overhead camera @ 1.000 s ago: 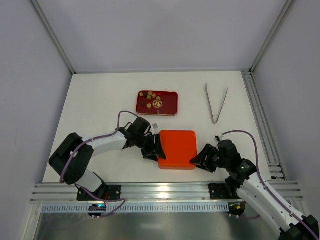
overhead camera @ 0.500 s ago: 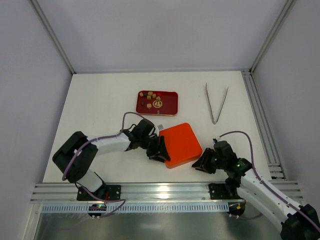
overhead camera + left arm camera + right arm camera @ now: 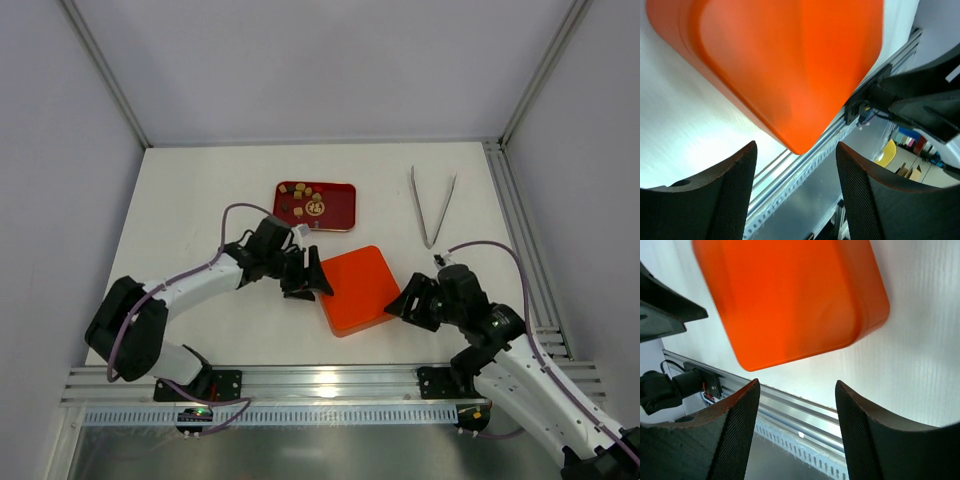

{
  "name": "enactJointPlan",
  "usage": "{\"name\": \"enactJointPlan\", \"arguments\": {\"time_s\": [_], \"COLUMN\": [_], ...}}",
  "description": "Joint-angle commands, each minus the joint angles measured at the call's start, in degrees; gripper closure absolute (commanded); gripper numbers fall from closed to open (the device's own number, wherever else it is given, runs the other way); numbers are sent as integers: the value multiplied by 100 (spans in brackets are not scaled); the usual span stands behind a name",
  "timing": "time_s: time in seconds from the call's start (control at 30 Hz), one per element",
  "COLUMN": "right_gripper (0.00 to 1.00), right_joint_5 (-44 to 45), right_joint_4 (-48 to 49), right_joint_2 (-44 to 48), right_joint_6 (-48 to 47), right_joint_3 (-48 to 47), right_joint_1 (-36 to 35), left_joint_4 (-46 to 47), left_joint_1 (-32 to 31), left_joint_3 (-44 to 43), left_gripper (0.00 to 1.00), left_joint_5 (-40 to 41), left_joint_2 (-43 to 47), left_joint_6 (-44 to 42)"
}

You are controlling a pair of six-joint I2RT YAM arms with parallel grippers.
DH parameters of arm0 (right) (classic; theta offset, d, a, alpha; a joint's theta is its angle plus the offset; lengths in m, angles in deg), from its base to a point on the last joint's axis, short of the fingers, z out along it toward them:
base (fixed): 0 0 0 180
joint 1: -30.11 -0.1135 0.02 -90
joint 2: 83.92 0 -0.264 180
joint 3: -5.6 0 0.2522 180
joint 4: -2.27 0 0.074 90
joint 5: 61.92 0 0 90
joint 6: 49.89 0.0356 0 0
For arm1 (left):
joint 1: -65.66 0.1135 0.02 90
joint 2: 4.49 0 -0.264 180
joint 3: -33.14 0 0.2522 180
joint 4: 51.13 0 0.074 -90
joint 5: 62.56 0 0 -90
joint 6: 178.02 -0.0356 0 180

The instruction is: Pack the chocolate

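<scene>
Sitting in the red tray [image 3: 338,212] at upper centre, the chocolate [image 3: 302,196] lies well above the left gripper [image 3: 313,279] and right gripper [image 3: 406,304]. Both flank the orange box [image 3: 358,288] mid-frame, jaws spread, holding nothing.

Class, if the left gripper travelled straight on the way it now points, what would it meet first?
The orange square box with rounded corners, close ahead of the open left gripper, though exact depth is unclear.

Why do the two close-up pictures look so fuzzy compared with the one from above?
Left wrist view: the orange square box fills the upper part of the frame, smeared, and the white table glares bright. Right wrist view: that box is soft-edged too, glare milder. Top view: sharp, evenly lit, faint shadows.
</scene>
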Motion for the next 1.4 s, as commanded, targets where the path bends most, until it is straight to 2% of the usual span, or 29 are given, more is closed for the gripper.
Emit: {"name": "enactJointPlan", "arguments": {"time_s": [0.0, 0.17, 0.37, 0.6, 0.83, 1.13, 1.23, 1.37], "right_gripper": [36, 27, 24, 21, 20, 20, 20, 20], "right_joint_5": [258, 574, 233, -303, -489, -638, -454, -24], "right_joint_4": [-132, 244, 921, 1959, 2566, 3295, 3323, 3130], "right_joint_2": [-77, -1252, -2702, -3767, -4445, -4666, -4481, -4498], "right_joint_6": [-444, -1356, -2377, -2519, -2370, -1808, -1561, -1490], "right_joint_3": [-752, -1544, -2257, -2267, -2249, -1731, -1529, -1519], "right_joint_1": [-14, 213, 1250, 1392, 1392, 1243, 928, 899], "left_joint_4": [-337, -319, -258, 181, 472, 489, 446, 358], "left_joint_1": [218, 420, 569, 623, 640, 746, 781, 781], "left_joint_3": [-383, -542, -648, -718, -771, -1052, -1192, -1324], "left_gripper": [36, 36, 37, 39, 41, 48, 49, 50], "left_joint_5": [87, 183, 412, 404, 412, 483, 483, 474], "left_joint_2": [217, -56, -337, -768, -1155, -1646, -1770, -1875], "left_joint_6": [-277, -268, -330, -216, -110, -145, -189, -250]}}
